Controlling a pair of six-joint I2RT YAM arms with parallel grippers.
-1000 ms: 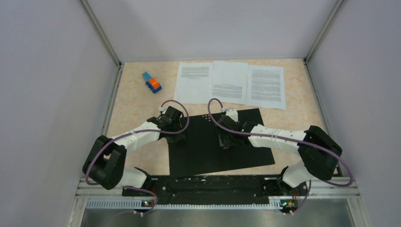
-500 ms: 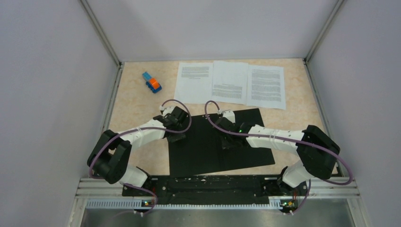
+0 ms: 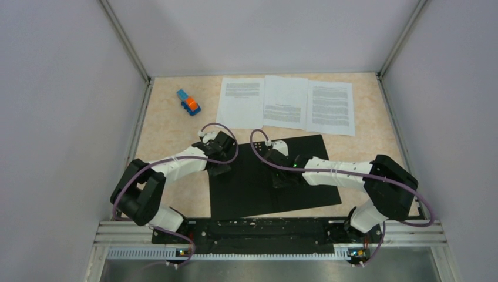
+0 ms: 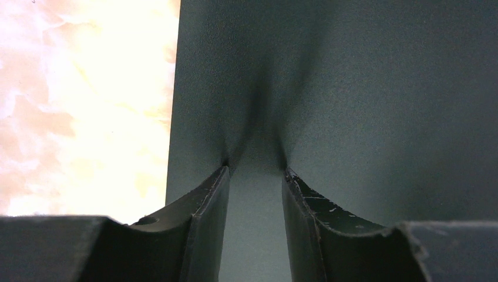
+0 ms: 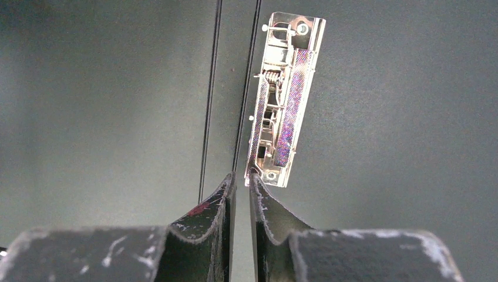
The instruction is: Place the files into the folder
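Three sheets (image 3: 286,103) lay at the table's (image 3: 167,138) far edge, beyond the open folder (image 3: 252,188); left gripper (image 4: 255,167) spread, tips on its left panel; right gripper (image 5: 242,176) nearly pressed together beside the metal clip (image 5: 285,100).

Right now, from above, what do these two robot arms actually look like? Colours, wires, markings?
Both the left arm and right arm have white shells with bulky black joints. A purple cable loops along each one. The left fingers are plain black wedges; the right fingers are black too, scuffed whitish with a small red mark.
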